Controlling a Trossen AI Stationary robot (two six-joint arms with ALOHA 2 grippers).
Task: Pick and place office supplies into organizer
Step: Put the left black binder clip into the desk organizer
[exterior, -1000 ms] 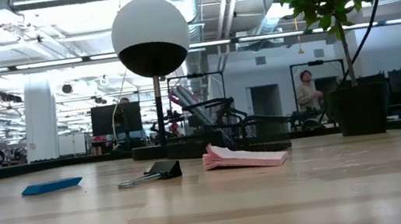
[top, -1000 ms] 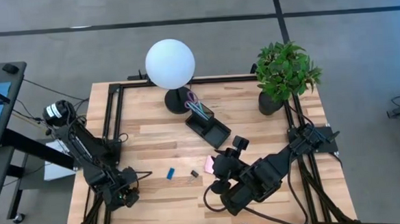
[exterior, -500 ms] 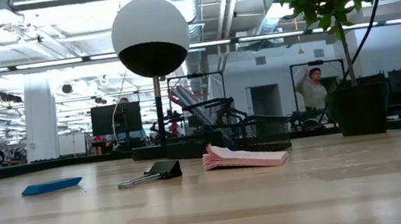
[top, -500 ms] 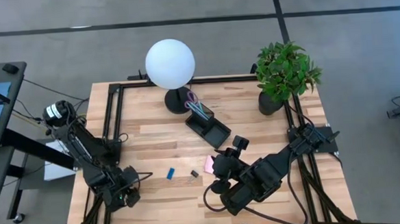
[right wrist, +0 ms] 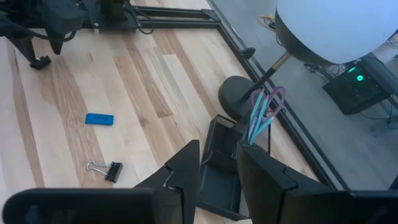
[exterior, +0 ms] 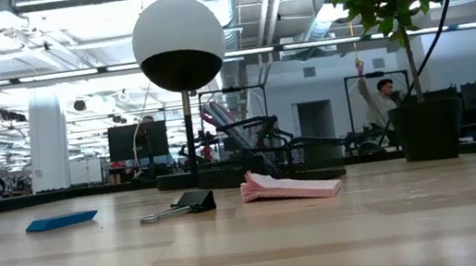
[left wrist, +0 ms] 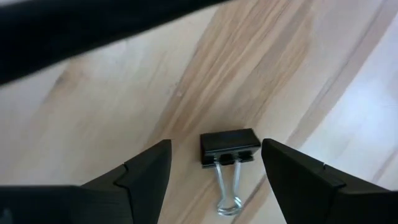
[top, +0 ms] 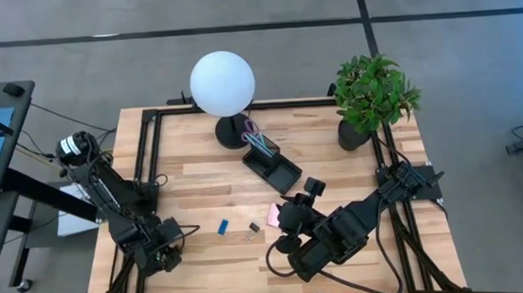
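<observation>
Binder clip [left wrist: 229,149] between open left tool [left wrist: 214,163] fingers

No text, label, brand, number or sign can be read in any view.

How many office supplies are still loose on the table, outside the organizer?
4: the black clip between the left fingers, the blue block, the other black clip beside it, and the pink sticky-note pad, partly hidden under the right arm. That arm may hide more.
</observation>
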